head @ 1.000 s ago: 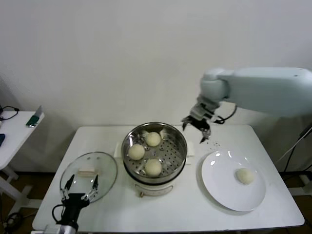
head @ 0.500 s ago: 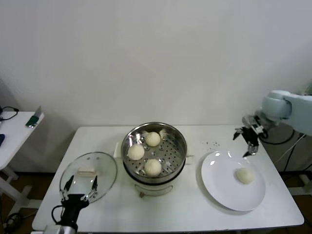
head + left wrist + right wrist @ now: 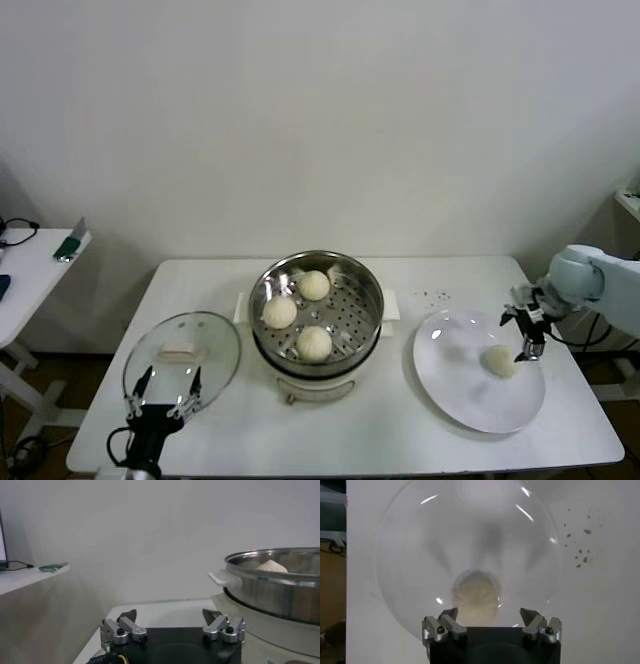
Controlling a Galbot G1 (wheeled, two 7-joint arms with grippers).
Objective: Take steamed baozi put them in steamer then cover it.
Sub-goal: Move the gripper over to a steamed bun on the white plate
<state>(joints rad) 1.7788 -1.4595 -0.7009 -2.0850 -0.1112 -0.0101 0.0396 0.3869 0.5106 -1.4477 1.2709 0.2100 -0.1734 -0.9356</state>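
Over plate (image 3: pixel 470 395), open right end effector (image 3: pixel 527 335) hangs above round baozi (image 3: pixel 499 361).

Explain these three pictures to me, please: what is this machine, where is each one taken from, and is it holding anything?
It is a two-armed robot at a white table. The wide picture comes from a camera on its head; the other two come from cameras on its wrists, looking past the fingers.

In the middle stands a steel steamer with three baozi inside. Its glass cover lies on the table at the robot's left. A white plate on the right carries the last baozi.

The right gripper hangs open just above that bun; its wrist view looks straight down on it. The left gripper waits open beside the cover. Neither holds anything.
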